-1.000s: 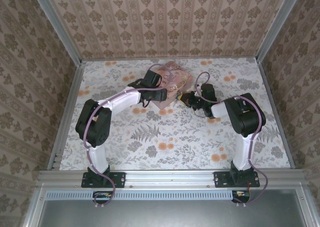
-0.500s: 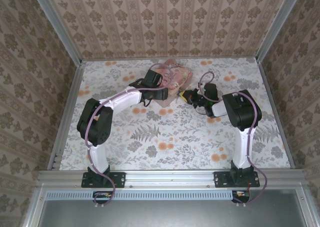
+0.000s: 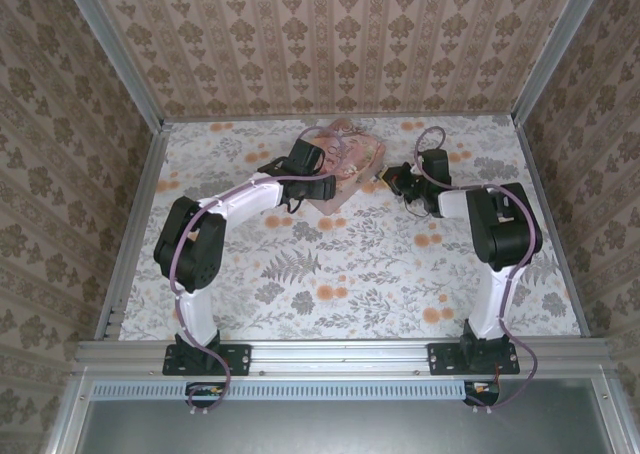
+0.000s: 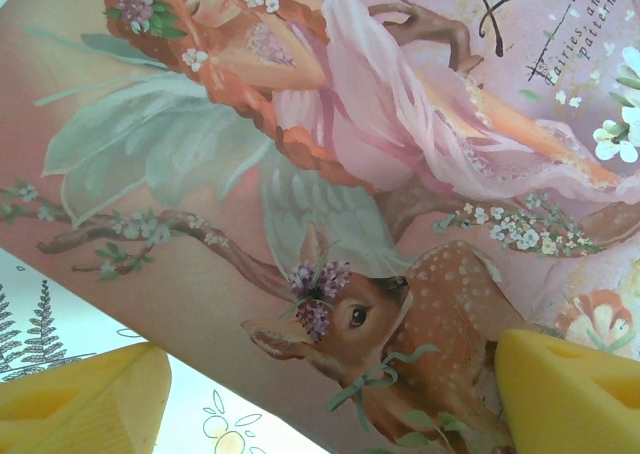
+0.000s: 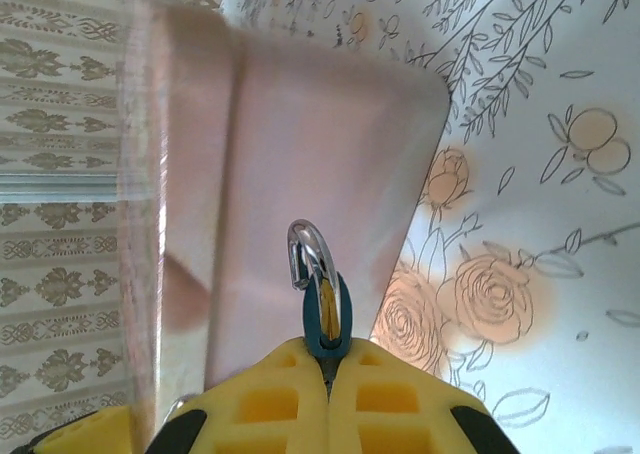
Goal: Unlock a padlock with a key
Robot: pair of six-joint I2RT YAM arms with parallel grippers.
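The right gripper [image 5: 327, 359] clamps the padlock [image 5: 326, 324], its shackle pointing left toward the tin [image 5: 300, 124]. The left gripper [image 4: 325, 394] hangs open, empty, over the tin.

One padlock [image 5: 322, 314], one pink tin [image 4: 200, 294], two tools [image 4: 325, 394] [image 5: 325, 362].

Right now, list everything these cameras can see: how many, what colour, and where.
padlock: one, teal body with silvery shackle, pinched in the right claw beside the tin
tin: one, pink with a fairy-and-fawn picture, far middle of the table
table: one, pale floral print, under everything
walls: three, beige patterned, around the table
left arm: one, white and black, reaching to the tin
right arm: one, white and black, reaching to the tin's right
left claw: one, yellow pads, open over the tin's edge
right claw: one, yellow pads, shut on the padlock
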